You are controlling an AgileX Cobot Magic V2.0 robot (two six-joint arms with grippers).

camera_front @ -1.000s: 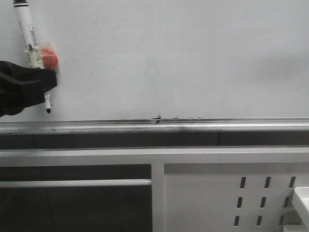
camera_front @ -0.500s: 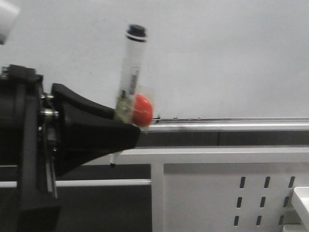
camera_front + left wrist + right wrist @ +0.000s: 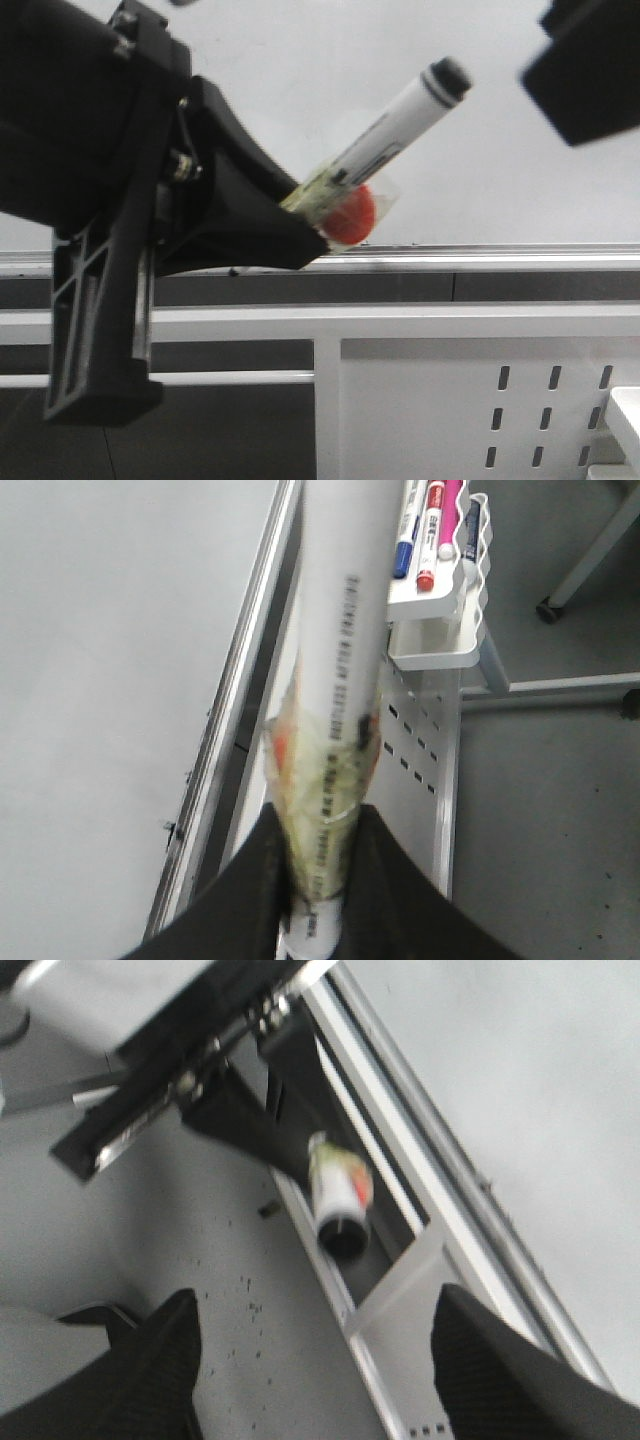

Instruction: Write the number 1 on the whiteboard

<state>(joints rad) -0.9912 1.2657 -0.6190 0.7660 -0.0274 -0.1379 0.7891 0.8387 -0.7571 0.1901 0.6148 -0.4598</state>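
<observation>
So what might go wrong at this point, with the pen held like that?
Three things, I'd guess. The left gripper holds the marker only near its lower end, over crinkled tape, so it may slip or twist. The marker leans well off upright, and no stroke shows on the whiteboard yet, so a line drawn from here could come out crooked. The right gripper hangs open close by, and the arms could bump.
</observation>
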